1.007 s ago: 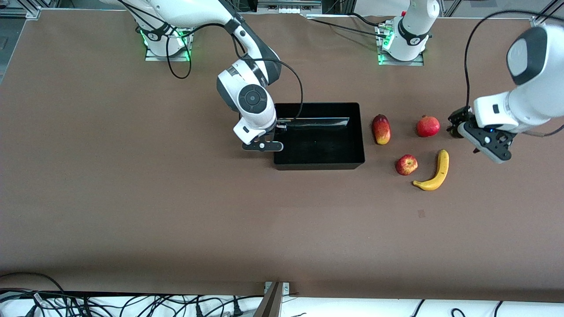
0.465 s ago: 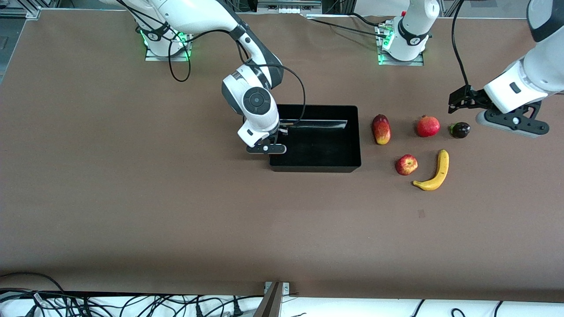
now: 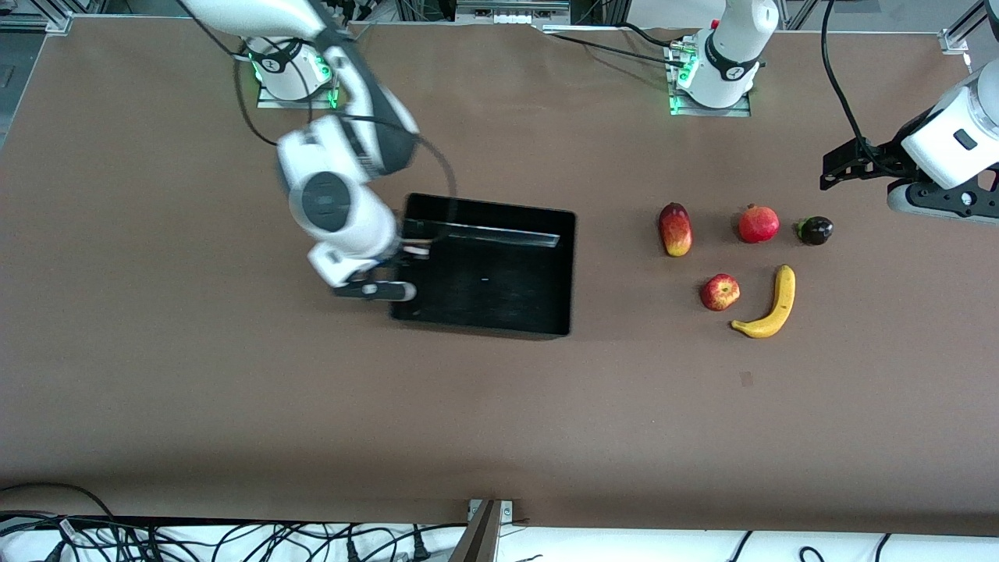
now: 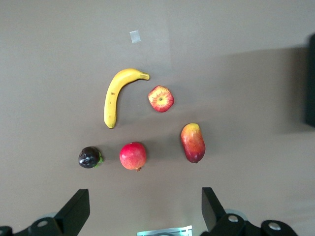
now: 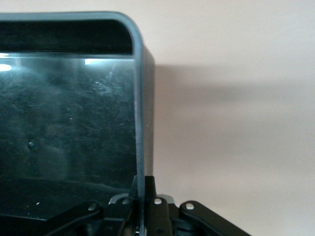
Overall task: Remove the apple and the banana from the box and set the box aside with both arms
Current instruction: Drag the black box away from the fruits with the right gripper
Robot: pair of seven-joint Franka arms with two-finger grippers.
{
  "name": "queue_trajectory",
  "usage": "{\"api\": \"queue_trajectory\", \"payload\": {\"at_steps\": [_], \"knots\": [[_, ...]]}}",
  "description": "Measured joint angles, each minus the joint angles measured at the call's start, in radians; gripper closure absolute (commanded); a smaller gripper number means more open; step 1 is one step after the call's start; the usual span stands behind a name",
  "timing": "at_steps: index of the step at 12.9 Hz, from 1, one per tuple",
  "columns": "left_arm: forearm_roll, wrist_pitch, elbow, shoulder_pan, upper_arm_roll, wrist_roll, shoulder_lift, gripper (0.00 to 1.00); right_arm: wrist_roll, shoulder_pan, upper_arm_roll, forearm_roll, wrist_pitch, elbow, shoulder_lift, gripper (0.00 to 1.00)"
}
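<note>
The black box (image 3: 567, 269) is held up in the air over mid-table, slightly turned. My right gripper (image 3: 402, 261) is shut on its wall at the right arm's end; the right wrist view shows the fingers (image 5: 156, 192) pinching the thin rim (image 5: 139, 118). The apple (image 3: 719, 292) and the banana (image 3: 769, 304) lie side by side toward the left arm's end, apart from the box. My left gripper (image 3: 839, 172) is open and empty, up in the air over the table at the left arm's end. Its wrist view shows the banana (image 4: 115, 96), the apple (image 4: 161, 98) and the gripper (image 4: 143, 204) itself.
An oblong red-yellow fruit (image 3: 675, 229), a round red crowned fruit (image 3: 758, 223) and a small dark fruit (image 3: 815, 230) lie in a row, farther from the front camera than the apple and banana. A small mark (image 3: 747, 378) is on the table.
My right gripper has lifted the box and carried it toward the right arm's end, turning it a little. My left gripper has lifted away from the small dark fruit toward the left arm's end.
</note>
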Motion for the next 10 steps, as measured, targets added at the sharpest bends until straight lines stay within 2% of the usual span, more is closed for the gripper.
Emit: {"api": "queue_trajectory", "payload": {"at_steps": [2,3,5,6,8,10], "knots": [[0.000,0.000,0.007,0.000,0.000,-0.010,0.004,0.00,-0.234,-0.132,-0.047,0.019,-0.058,-0.072,-0.086,1.00],[0.000,0.000,0.013,0.000,0.000,-0.011,0.005,0.00,-0.330,-0.163,-0.106,0.022,-0.064,-0.107,-0.115,1.00],[0.000,0.000,0.018,0.000,0.000,-0.012,0.008,0.00,-0.470,-0.175,-0.228,0.026,-0.063,-0.163,-0.136,1.00],[0.000,0.000,0.020,0.001,0.002,-0.014,0.010,0.00,-0.497,-0.175,-0.269,0.026,-0.059,-0.184,-0.133,1.00],[0.000,0.008,0.030,0.011,0.013,-0.014,0.014,0.00,-0.521,-0.178,-0.323,0.027,-0.038,-0.216,-0.111,1.00],[0.000,0.039,0.039,0.021,0.015,-0.014,0.021,0.00,-0.536,-0.198,-0.333,0.027,-0.015,-0.226,-0.070,1.00]]}}
